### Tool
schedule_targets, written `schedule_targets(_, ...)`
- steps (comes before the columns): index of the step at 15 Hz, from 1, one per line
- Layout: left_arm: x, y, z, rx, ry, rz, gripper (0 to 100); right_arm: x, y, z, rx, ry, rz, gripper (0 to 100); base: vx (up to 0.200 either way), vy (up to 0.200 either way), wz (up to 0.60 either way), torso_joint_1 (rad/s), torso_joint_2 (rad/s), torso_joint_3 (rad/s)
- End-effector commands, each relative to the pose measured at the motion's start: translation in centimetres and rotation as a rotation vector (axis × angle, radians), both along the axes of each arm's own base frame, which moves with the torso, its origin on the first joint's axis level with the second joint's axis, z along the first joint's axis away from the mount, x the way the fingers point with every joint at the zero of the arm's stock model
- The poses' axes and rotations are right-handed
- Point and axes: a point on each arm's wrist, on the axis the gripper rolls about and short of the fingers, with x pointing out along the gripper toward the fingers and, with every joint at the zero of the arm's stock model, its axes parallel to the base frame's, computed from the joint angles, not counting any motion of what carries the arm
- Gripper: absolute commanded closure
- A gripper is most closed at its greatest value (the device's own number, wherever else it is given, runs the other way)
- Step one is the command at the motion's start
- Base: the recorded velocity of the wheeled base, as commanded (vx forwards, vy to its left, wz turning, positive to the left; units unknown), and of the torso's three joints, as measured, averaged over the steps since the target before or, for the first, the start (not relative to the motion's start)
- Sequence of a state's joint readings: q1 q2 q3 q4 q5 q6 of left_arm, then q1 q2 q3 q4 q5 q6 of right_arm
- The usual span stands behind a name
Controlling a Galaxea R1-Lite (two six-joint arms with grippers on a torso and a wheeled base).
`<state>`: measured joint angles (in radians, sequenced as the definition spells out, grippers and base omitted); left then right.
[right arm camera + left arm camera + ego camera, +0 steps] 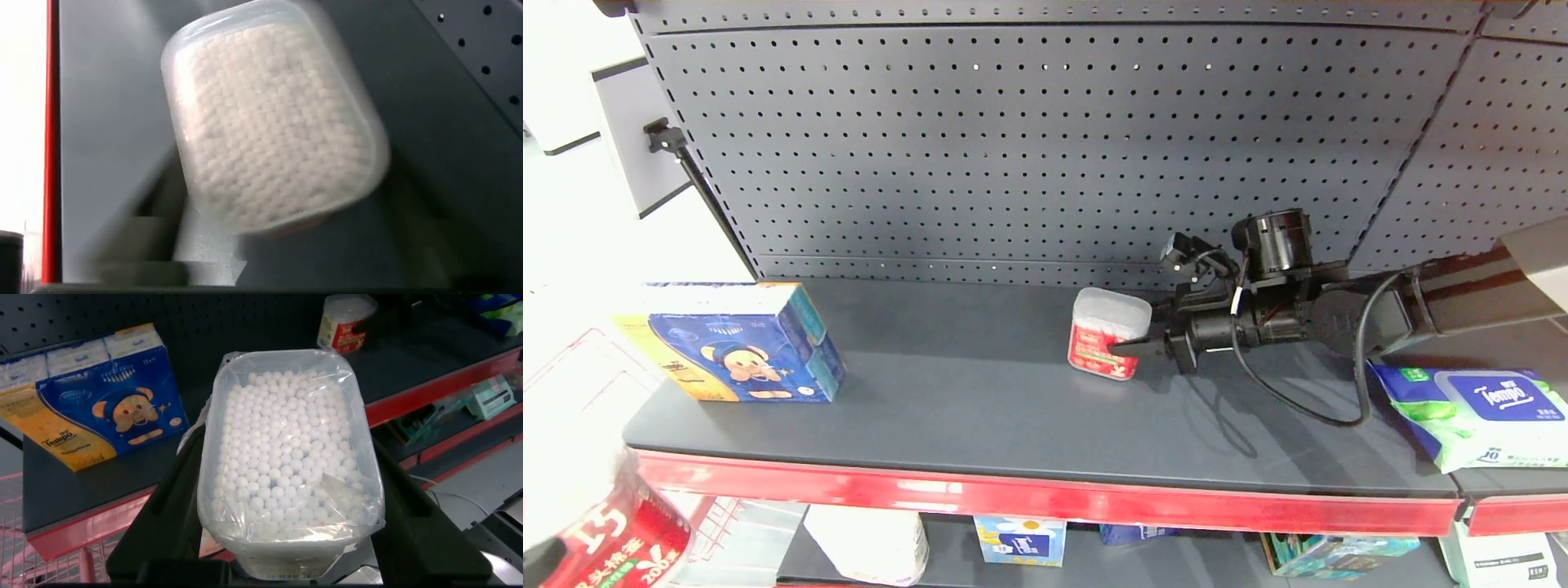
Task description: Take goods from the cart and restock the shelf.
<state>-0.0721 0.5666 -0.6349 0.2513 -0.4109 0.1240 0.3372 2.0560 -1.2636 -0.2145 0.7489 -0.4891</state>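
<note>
right gripper (1135, 336) clamps a swab tub (1104, 322) at mid-shelf (980, 408); tissue box (743, 343) at its 9 o'clock, wipes pack (1478, 412) at 4 o'clock, both well apart. left gripper (290, 513) grips a second swab tub (286, 449).

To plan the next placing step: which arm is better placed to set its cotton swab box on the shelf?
Right. The right gripper already holds its swab box over the shelf, near the back panel. The left gripper holds the second swab box in front of the shelf edge.
</note>
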Motion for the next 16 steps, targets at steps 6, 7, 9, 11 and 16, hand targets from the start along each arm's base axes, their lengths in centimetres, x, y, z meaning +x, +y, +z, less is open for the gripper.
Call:
schedule_targets(6, 0.0, 0.0, 0.0, 0.000, -0.002, -0.002, 100, -3.1, -0.4, 1.6, 0.001, -0.008, 0.021, 100, 0.000, 0.000, 0.00, 0.000, 0.00, 0.000)
schedule_targets(7, 0.0, 0.0, 0.0, 0.000, -0.002, -0.003, 100, -4.4, -0.7, 1.6, -0.002, 0.008, 0.030, 100, 0.000, 0.000, 0.00, 0.000, 0.00, 0.000)
schedule_targets(9, -0.1, 0.0, 0.0, -0.002, -0.003, -0.002, 100, -5.9, -1.2, 1.6, -0.005, 0.024, 0.039, 100, 0.000, 0.000, 0.00, 0.000, 0.00, 0.000)
schedule_targets(11, -0.1, 0.0, 0.0, -0.002, -0.003, -0.003, 100, -7.1, -1.7, 1.3, -0.003, 0.029, 0.074, 100, 0.000, 0.000, 0.00, 0.000, 0.00, 0.000)
schedule_targets(16, -0.1, 0.0, 0.0, -0.001, -0.002, -0.003, 100, -9.4, -2.5, 0.1, -0.022, 0.052, 0.115, 100, 0.000, 0.000, 0.00, 0.000, 0.00, 0.000)
